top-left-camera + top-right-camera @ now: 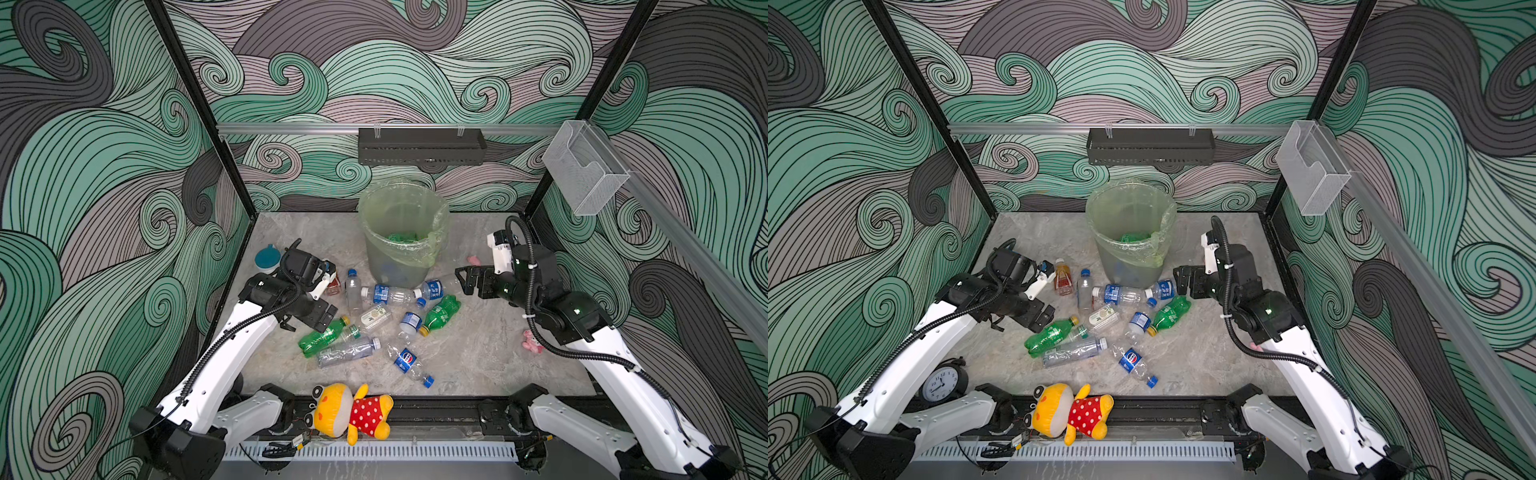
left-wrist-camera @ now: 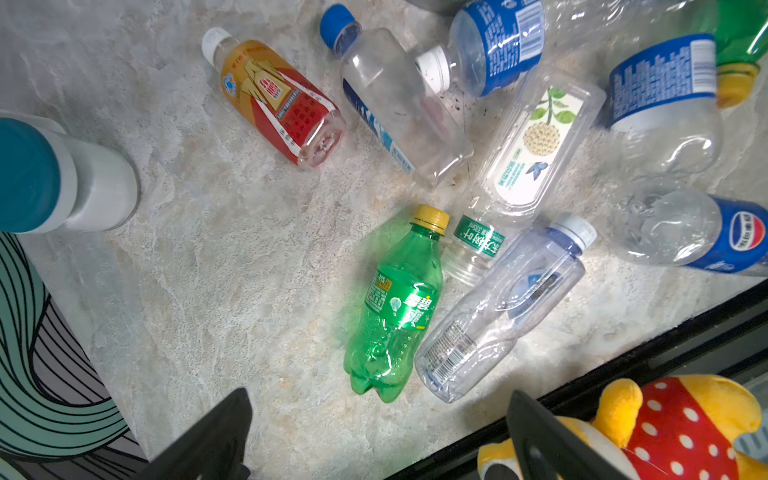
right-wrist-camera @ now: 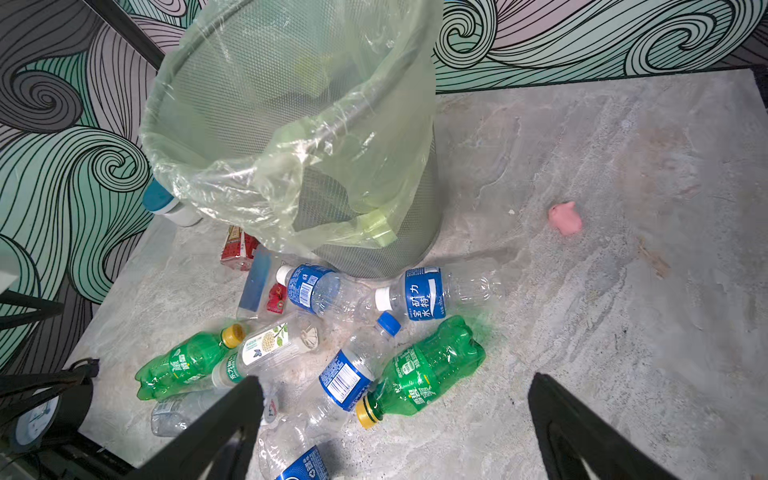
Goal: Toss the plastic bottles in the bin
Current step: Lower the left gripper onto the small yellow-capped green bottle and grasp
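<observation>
At the back of the stone-patterned table (image 1: 478, 353), close to the rear wall, stands the bin (image 1: 395, 266), a grey mesh bucket lined with a pale green bag; something green lies in its bottom. Before its foot the plastic bottles (image 1: 374, 320) lie on their sides in a loose heap that spreads toward the front.

A white-capped blue-labelled bottle (image 1: 390, 294) and a second blue-labelled bottle (image 1: 434, 287) rest right at the bin's base. The second lies between the bin and the right gripper (image 1: 464, 281). That gripper hangs beside the bin on the right, fingers spread wide with nothing between them. A green bottle with a yellow cap (image 1: 442, 313) lies just in front of it, and a Pepsi bottle (image 1: 407, 361) lies nearest the front edge.

The left gripper (image 1: 326, 316) hovers at the heap's left edge, just beside another green bottle (image 1: 320, 338), its fingers likewise wide and empty. In a top view the left arm hides most of the orange-red bottle (image 1: 1062, 277).

Other things crowd the edges:
- A teal-lidded white cup (image 1: 267, 258) stands behind the left wrist.
- A yellow plush toy (image 1: 353, 411) lies across the front rail.
- 1 small pink figure (image 1: 533, 341) sits beside the right arm.
- A pink lump (image 3: 565, 217) lies right of the bin.
- An alarm clock (image 1: 942, 382) sits under the left arm.
- A clear wall box (image 1: 586, 166) hangs on the right rail.
</observation>
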`<state>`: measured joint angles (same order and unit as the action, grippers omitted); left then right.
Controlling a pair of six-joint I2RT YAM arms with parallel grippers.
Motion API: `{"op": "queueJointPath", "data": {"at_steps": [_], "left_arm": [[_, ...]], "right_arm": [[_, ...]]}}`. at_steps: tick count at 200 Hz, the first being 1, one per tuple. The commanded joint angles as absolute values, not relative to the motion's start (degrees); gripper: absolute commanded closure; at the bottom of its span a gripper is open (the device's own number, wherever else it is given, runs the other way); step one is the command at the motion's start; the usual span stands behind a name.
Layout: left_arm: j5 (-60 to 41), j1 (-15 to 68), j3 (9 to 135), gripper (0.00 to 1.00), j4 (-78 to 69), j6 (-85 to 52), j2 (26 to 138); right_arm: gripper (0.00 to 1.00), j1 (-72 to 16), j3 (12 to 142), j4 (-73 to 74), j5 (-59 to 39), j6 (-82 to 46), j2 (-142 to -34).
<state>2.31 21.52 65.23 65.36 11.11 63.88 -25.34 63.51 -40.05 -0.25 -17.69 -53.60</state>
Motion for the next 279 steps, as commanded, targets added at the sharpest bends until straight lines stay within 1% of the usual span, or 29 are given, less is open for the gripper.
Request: {"op": "queueJointPath", "data": {"at_steps": [1, 41, 93, 155, 214, 279], "left_arm": [[2.63, 22.15, 65.55, 0.01, 67.47, 13.99, 65.35], [4.13, 22.87, 62.77, 0.02, 64.52, 16.29, 66.02], [5.18, 23.44, 57.59, 0.03, 58.32, 17.74, 66.27], [2.69, 23.57, 53.89, 0.06, 52.34, 17.76, 68.8], [4.86, 24.17, 53.31, 0.14, 51.4, 18.11, 76.03], [7.03, 24.81, 56.07, 0.2, 53.95, 16.17, 86.18]], "right_arm": [[0.0, -24.79, 60.68, -40.75, 0.4, -18.98, -52.54], [0.0, -24.6, 56.88, -41.39, 0.0, -19.31, -50.13], [0.0, -24.35, 56.57, -41.48, -0.34, -18.71, -48.8], [0.0, -24.26, 54.74, -42.07, 0.0, -18.89, -46.95], [0.0, -24.08, 53.52, -42.54, 0.24, -18.91, -45.5], [0.0, -23.63, 51.86, -42.61, 1.96, -18.23, -43.77]]}}
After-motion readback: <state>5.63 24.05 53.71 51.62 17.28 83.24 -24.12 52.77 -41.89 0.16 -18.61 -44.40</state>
